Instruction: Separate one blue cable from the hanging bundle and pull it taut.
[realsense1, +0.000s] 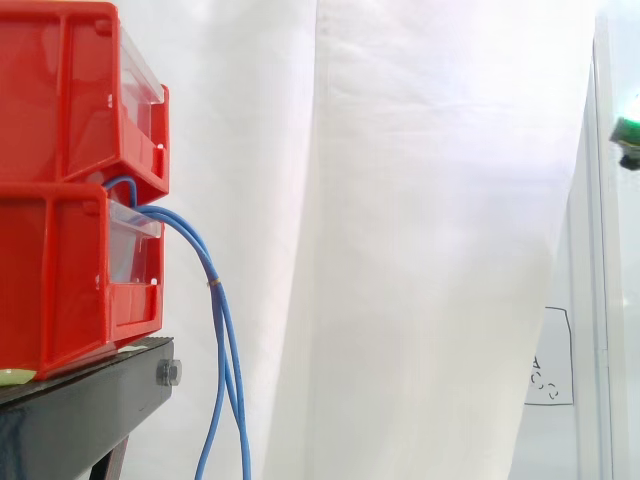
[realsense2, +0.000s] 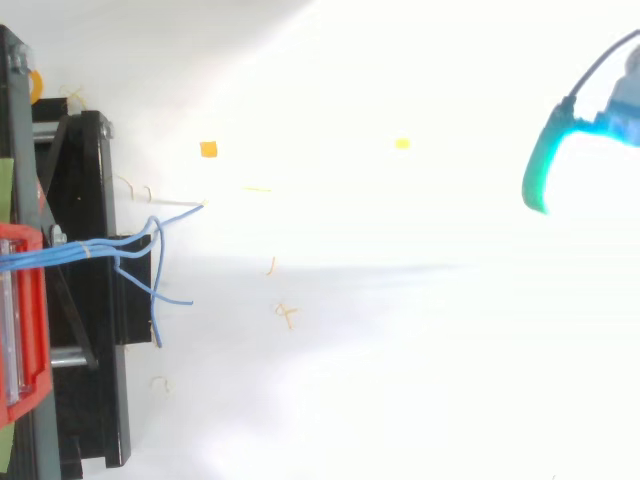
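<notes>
A bundle of thin blue cables (realsense1: 218, 330) comes out between the two stacked red bins (realsense1: 60, 100) and hangs down past the front of the black stand (realsense1: 90, 400). A small tie (realsense1: 213, 283) holds the bundle together beside the lower bin. In the top view the cable ends (realsense2: 150, 270) fan out over the stand's edge. My hand (realsense2: 545, 165) is far to the right of the cables, well apart from them and touching nothing. In the side view a glowing green part of the hand (realsense1: 627, 132) sits at the right edge, about level with the upper bin.
The white curtain (realsense1: 420, 240) hangs behind the work. Small orange (realsense2: 208, 149) and yellow (realsense2: 401, 143) scraps lie on the white floor between the stand and my hand. A marked sheet (realsense1: 550, 370) hangs at the lower right.
</notes>
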